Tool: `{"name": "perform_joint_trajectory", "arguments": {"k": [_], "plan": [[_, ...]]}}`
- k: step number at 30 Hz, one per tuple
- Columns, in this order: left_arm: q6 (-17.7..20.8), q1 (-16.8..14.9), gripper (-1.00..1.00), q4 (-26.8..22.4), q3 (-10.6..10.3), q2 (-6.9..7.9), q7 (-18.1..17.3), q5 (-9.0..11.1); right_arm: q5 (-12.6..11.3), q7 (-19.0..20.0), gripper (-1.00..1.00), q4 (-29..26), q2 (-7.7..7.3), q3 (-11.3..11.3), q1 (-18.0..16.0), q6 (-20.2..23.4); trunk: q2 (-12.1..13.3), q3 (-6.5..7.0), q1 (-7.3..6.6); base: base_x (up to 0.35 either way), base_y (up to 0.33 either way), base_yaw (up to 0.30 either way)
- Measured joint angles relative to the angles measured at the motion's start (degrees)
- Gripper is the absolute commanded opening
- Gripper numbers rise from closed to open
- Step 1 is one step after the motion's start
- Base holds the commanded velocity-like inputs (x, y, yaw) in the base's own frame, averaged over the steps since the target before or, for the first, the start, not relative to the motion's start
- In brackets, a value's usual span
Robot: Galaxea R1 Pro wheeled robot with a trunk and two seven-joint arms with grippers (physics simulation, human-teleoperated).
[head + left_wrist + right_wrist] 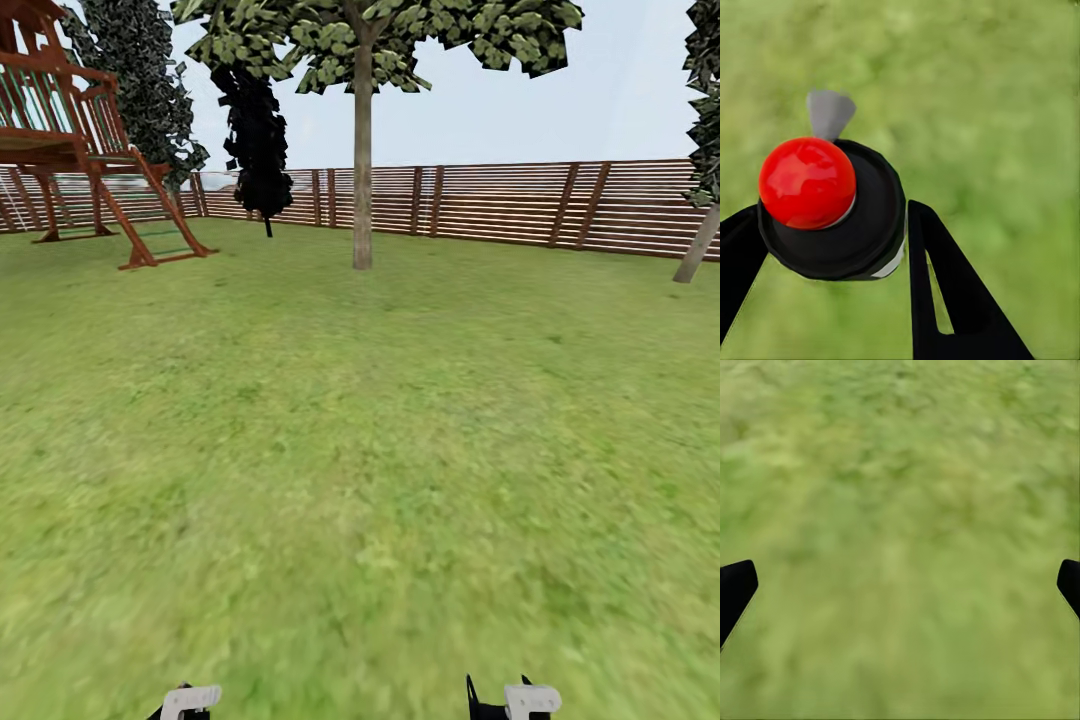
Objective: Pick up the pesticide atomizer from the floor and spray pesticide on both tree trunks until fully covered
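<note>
No readable text, label, brand, number or sign anywhere.

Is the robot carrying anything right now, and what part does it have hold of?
Yes. The left gripper holds the pesticide atomizer, its two black fingers clamped on either side of the black top, just below the red knob. The right gripper is open over grass.

head forward over lawn (360, 480), wrists downward, close
</note>
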Motion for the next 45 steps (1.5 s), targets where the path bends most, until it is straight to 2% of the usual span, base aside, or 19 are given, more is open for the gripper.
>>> {"name": "perform_joint_trajectory", "arguments": {"k": [45], "plan": [[0.0,0.0,-1.00,0.0,0.0,0.00,0.0,0.0,0.0,0.0,1.00,0.0,0.00,0.0,0.0,0.0,0.0,0.00,0.00,0.338,0.000,0.000]]}}
